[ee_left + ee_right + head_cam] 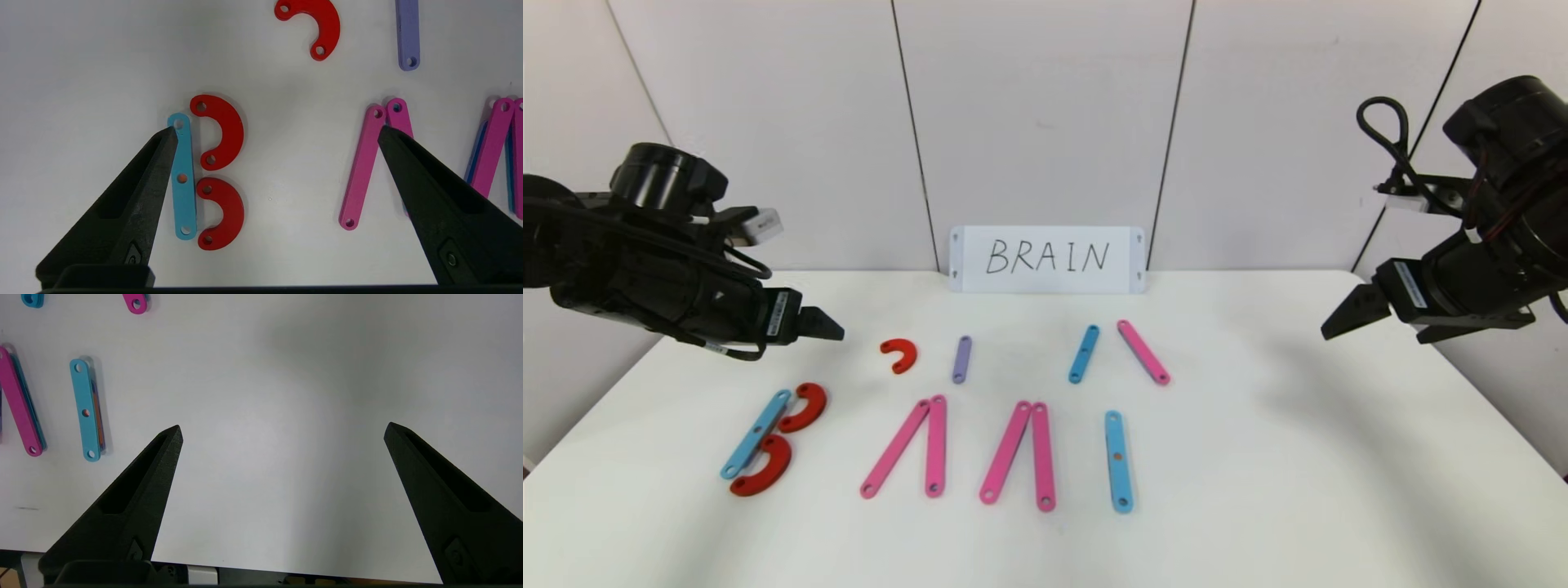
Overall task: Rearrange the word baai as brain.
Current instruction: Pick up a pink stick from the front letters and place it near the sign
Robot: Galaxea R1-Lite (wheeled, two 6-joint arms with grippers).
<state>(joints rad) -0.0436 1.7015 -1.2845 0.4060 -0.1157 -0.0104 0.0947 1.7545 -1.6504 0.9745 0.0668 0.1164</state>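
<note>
Nearest the robot, across the white table [1258, 490], lies the word baai [931, 447] in flat plastic pieces with holes: at about seven o'clock a B of one light-blue strip [756, 434] and two red C-shaped curves [805, 407]; at six o'clock two A shapes, each a pair of pink strips meeting at the top [915, 446] and lacking a crossbar; just right of them an upright stack of strips, light-blue on top [1118, 461], as the I. Farther out lie spares: a third red curve [899, 355] at eleven o'clock, a short purple strip [961, 359], a short light-blue strip [1083, 353] and a pink strip [1143, 352] toward one o'clock. That makes five pink strips, three light-blue, one purple and three red curves on top, with more strips stacked under some of them. Farthest off, at twelve o'clock, a white card reading BRAIN [1047, 259] stands against the wall. The pieces look light, stiff and thin, likely to slide on the smooth top, so a pinch across a strip's narrow width near its middle seems safest. The left gripper [278, 130] hovers over the B, fingers spread wide and empty; the right gripper [282, 428] hangs at three o'clock over bare table, likewise spread and empty.
</note>
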